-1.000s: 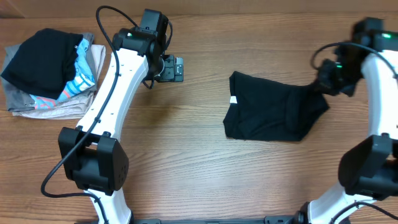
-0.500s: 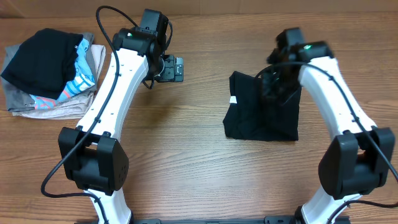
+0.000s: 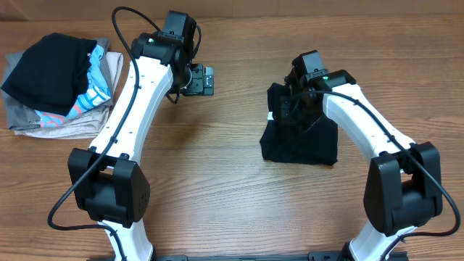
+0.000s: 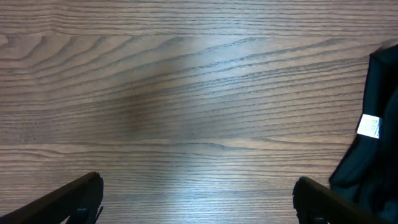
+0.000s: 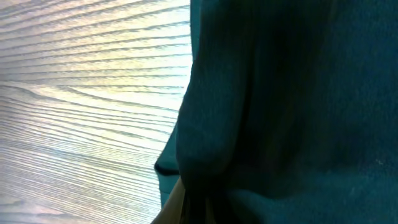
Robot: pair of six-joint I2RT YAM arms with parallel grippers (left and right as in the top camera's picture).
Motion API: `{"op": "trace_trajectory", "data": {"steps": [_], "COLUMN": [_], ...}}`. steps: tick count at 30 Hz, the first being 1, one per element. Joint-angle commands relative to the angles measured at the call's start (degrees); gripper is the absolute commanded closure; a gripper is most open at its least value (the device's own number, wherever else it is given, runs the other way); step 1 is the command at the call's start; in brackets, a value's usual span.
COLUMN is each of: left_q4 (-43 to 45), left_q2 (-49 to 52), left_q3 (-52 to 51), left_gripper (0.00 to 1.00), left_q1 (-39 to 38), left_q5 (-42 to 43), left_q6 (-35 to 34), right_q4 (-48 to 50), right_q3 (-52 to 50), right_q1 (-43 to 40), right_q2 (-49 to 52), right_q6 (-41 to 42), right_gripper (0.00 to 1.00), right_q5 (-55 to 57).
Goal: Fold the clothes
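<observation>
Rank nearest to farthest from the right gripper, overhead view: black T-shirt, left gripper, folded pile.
1. Black T-shirt: held by the right gripper, jaws shut.
2. Left gripper: open, left of centre.
3. Folded pile: far left edge.

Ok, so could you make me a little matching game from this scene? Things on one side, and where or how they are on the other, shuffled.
Things:
1. left gripper
2. right gripper
3. pile of clothes
4. label

Places and states:
A. shut on the black T-shirt
B. at the left end of the table
C. white, on the T-shirt's left edge
D. open, above bare wood

Pairs: 1-D, 2-A, 3-B, 4-C
</observation>
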Motion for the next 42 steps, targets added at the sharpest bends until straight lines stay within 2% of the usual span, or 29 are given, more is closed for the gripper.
{"op": "trace_trajectory", "data": {"steps": [1, 5, 6, 7, 8, 9, 11, 18, 19, 20, 22, 27, 31, 35, 38, 42], "left_q4": [0.13, 0.11, 0.11, 0.11, 0.13, 0.11, 0.11, 0.11, 0.11, 0.11, 0.11, 0.13, 0.11, 0.13, 0.13, 0.13], "left_q2": [0.52, 0.52, 0.52, 0.50, 0.52, 0.52, 0.52, 0.52, 0.52, 0.52, 0.52, 0.50, 0.50, 0.52, 0.52, 0.52], "left_q3": [-0.37, -0.37, -0.37, -0.39, -0.39, -0.39, -0.39, -0.37, -0.37, -0.37, -0.39, -0.37, -0.37, -0.39, -0.37, -0.37], "left_gripper": [0.00, 0.00, 0.00, 0.00, 0.00, 0.00, 0.00, 0.00, 0.00, 0.00, 0.00, 0.00, 0.00, 0.00, 0.00, 0.00], "left_q1": [0.11, 0.11, 0.11, 0.11, 0.11, 0.11, 0.11, 0.11, 0.11, 0.11, 0.11, 0.11, 0.11, 0.11, 0.11, 0.11], "left_q5": [-0.50, -0.50, -0.50, -0.50, -0.50, -0.50, -0.50, -0.48, -0.50, -0.50, -0.50, -0.50, -0.50, -0.50, -0.50, -0.50], "left_q6": [-0.15, -0.15, -0.15, -0.15, -0.15, -0.15, -0.15, -0.15, -0.15, -0.15, -0.15, -0.15, -0.15, -0.15, -0.13, -0.15], "right_q4": [0.35, 0.39, 0.37, 0.39, 0.52, 0.92, 0.98, -10.05, -11.30, -12.72, -15.32, -15.28, -10.47, 1.38, 11.56, 18.49], "right_q3": [-0.22, -0.22, -0.22, -0.22, -0.22, -0.20, 0.55, 6.60, 6.58, 6.56, 5.46, -0.22, -8.59, -19.74, -25.92, -29.53], "right_q1": [0.17, 0.17, 0.17, 0.17, 0.17, 0.17, -0.35, -9.35, -10.97, -12.57, -16.44, -19.93, -20.33, -20.33, -20.33, -20.31], "right_q2": [-1.03, -1.03, -1.03, -1.03, -1.03, -1.03, -1.09, -2.97, -3.37, -3.54, -3.56, -3.56, -3.56, -3.56, -3.54, -3.54], "right_q6": [1.09, 1.09, 1.09, 1.11, 1.07, 1.05, 0.28, -9.18, -9.57, -9.64, -11.85, -14.32, -14.27, -13.29, -6.78, -4.98], "right_gripper": [0.96, 0.96, 0.92, 0.82, 0.62, 0.56, 0.53, 0.55, 0.58, 0.64, 0.96, 0.96, 0.96, 0.96, 0.95, 0.96], "right_q5": [-1.31, -1.33, -1.33, -1.40, -2.14, -3.08, -5.33, -20.55, -21.53, -21.51, -21.53, -21.55, -21.53, -21.14, -18.36, -18.32]}}
